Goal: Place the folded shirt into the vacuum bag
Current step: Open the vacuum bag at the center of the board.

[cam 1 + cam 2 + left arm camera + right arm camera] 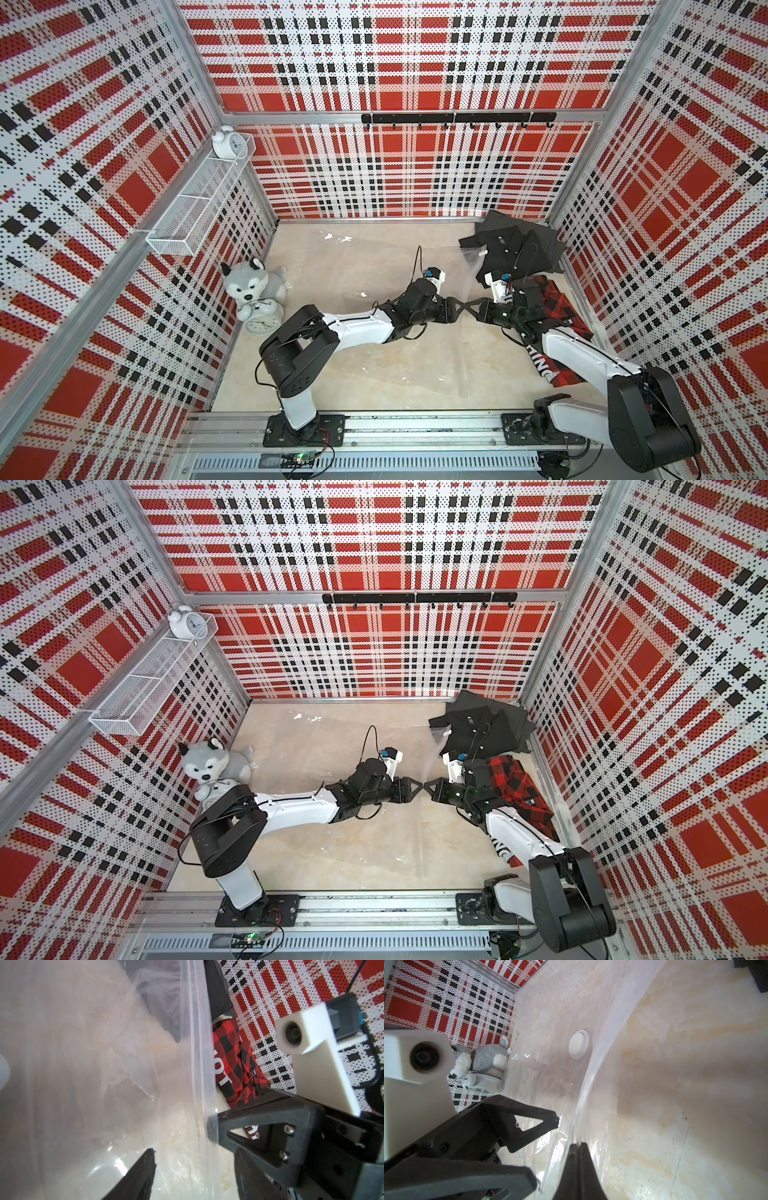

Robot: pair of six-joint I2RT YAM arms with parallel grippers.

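Near edge, 6 o'clock: both arm bases on the alu rail, arms reaching in to meet at table centre. Vacuum bag lies flat over most of the table, from centre out to 9 o'clock. Its open rim stands up at centre as a clear ridge.

R gripper clenched on that rim, film pinched between the fingers. L gripper released, jaws apart, tips facing R's just across the rim. I can't tell if it touches the film. Valve cap round, white, on the bag's flat part toward 9.

At 3 o'clock I see the red plaid shirt, folded, outside the bag, R arm passing over it. At 9 o'clock plush husky by the wall, alarm clock touching its front.

At 1–2 o'clock black folded shirt on a dark mat in the far corner, also outside the bag. Bag's far corner touches its edge.

Farther up: mesh shelf at 10 w/ a second clock, hook rail at 12
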